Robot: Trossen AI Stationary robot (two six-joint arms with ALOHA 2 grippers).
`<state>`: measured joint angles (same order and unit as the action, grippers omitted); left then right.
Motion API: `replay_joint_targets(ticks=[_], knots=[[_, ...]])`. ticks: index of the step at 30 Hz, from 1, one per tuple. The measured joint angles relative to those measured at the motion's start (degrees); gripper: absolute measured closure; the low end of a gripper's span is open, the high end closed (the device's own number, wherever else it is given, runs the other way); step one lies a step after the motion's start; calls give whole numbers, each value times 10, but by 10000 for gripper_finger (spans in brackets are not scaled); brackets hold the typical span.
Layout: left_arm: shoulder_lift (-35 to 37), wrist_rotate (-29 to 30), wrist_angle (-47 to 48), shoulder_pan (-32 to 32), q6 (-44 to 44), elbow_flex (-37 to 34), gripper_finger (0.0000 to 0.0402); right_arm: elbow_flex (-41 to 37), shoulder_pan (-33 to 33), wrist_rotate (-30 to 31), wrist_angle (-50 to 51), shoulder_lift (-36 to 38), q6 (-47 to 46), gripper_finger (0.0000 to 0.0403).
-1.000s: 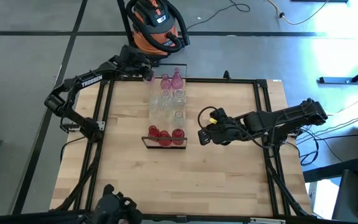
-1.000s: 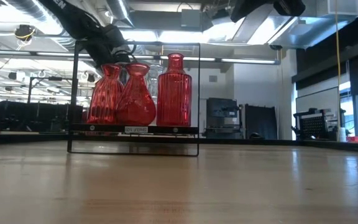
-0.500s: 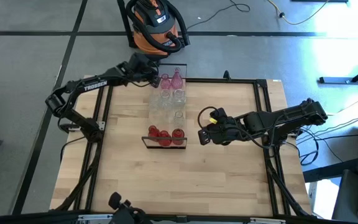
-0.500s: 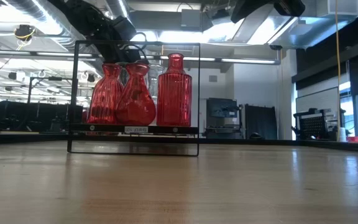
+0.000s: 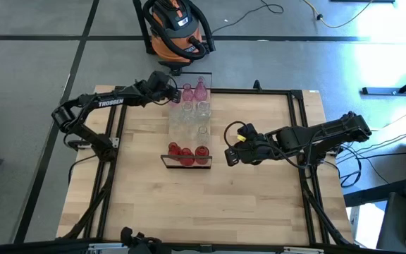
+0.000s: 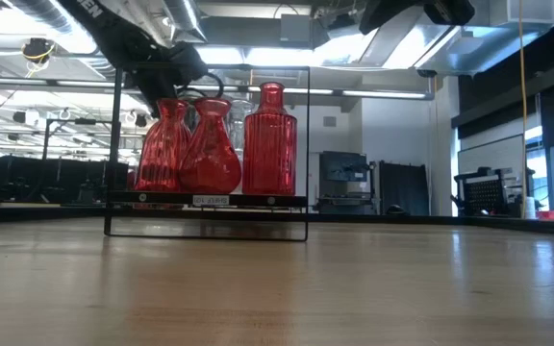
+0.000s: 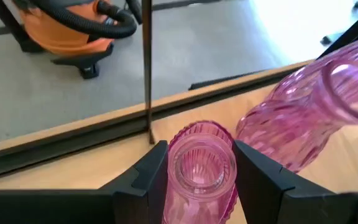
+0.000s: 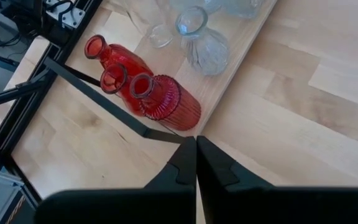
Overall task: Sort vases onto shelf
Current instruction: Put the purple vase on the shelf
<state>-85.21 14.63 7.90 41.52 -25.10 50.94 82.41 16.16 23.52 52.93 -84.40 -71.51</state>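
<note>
Moved since the earlier frame: left arm, swung in from beyond the counter's far edge to the far end of the shelf (image 5: 189, 161); right arm unchanged.

Counter (image 5: 259, 197): light wood, black-framed, carries the shelf at its middle.

Shelf: narrow plank. Three red vases (image 5: 187, 152) at the near end by the black frame; clear vases (image 5: 191, 116) at the middle; pink vases (image 5: 194, 91) at the far end.

Left gripper (image 7: 199, 163): at the shelf's far end, fingers clasped around the neck of a pink vase (image 7: 199, 171), just beside a taller pink bottle (image 7: 309, 109).

Right gripper (image 8: 196, 158): clenched, empty, hovering just right of the shelf's near end.

Step in hand, by judgement: placing the pink vase among its like. Next move calls for setting it upright on the plank, clear of the bottle, then releasing.
</note>
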Motion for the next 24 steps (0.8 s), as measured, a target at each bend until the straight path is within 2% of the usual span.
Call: replay_joint_targets(ticks=[9,15,20,24], knots=[[0,24,-45,-1,-16,-5,258,0,0,-2,0,0,1,402],[0,8,-51,-1,-18,-5,258,0,0,-2,1,0,3,402],[0,-12,-59,-1,-15,-5,226,0,0,-1,1,0,13,402],[0,-8,-60,-1,-14,-5,217,0,-1,-1,2,0,14,402]])
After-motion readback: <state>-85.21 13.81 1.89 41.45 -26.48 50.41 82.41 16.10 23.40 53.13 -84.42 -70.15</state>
